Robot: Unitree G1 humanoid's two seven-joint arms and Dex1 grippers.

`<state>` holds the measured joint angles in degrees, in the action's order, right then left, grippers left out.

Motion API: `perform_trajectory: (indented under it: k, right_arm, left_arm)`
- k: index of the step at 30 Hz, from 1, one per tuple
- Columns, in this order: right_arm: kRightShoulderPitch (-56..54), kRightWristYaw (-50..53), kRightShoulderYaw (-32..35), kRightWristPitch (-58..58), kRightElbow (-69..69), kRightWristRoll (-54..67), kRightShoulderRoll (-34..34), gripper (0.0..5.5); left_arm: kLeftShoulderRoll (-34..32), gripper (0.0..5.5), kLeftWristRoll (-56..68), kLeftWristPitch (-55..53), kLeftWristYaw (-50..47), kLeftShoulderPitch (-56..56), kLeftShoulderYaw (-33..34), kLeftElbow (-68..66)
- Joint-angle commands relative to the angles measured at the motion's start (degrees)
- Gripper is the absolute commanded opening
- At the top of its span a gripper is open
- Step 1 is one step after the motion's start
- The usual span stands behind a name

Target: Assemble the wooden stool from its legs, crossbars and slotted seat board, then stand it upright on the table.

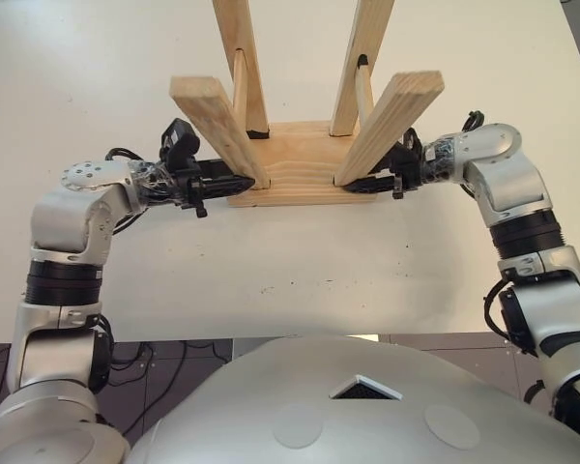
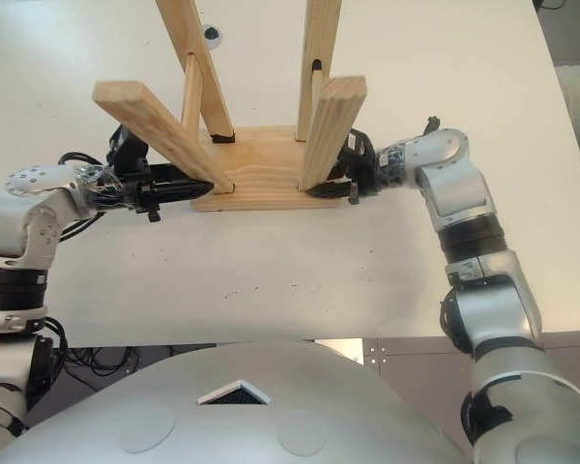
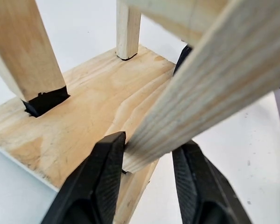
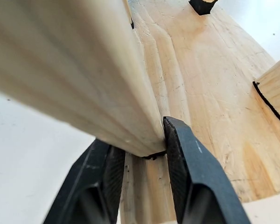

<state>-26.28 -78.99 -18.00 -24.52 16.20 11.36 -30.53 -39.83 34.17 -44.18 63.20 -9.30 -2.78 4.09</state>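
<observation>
The wooden stool lies upside down on the white table, its slotted seat board flat and its legs pointing up. My left gripper is part open around the base of the near-left leg, where it enters the board. In the left wrist view the black fingers flank that leg. My right gripper is shut on the base of the near-right leg, and its fingers clamp that leg. Two far legs stand in black-edged slots, with thin crossbars beside them.
A small round object lies on the table behind the stool. The table's front edge runs close to my body, and its right edge is beyond my right arm. Open tabletop lies in front of the seat board.
</observation>
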Motion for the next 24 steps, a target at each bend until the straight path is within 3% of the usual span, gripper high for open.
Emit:
perform_trajectory:
  k: [1,6,11,17,21,24]
  right_arm:
    - [-2.4,-10.0,-2.6,-19.1,-6.5,10.5,-1.5,1.17]
    - [-10.7,-11.0,0.9,-38.2,-2.8,18.4,0.1,1.13]
    - [-15.1,-2.6,4.2,-39.5,9.1,16.9,6.1,1.13]
    - [-20.3,0.9,9.3,-38.6,22.2,17.4,8.5,2.24]
    - [-21.6,2.2,11.4,-37.0,27.3,16.9,7.6,2.93]
    - [-22.3,3.2,14.0,-36.8,30.8,17.0,6.4,2.93]
  left_arm:
    - [-0.9,1.48,11.9,-16.9,0.1,0.1,2.9,5.3]
    - [1.4,1.33,20.6,-33.9,-8.9,-8.2,11.9,0.3]
    - [7.9,1.33,16.1,-35.0,-18.9,-15.8,15.1,-15.1]
    - [9.9,2.4,14.3,-33.4,-21.3,-17.4,16.2,-20.9]
    - [8.2,2.48,12.6,-30.9,-21.6,-17.3,17.8,-24.0]
    - [6.4,2.48,12.1,-28.4,-20.8,-17.0,18.8,-26.3]
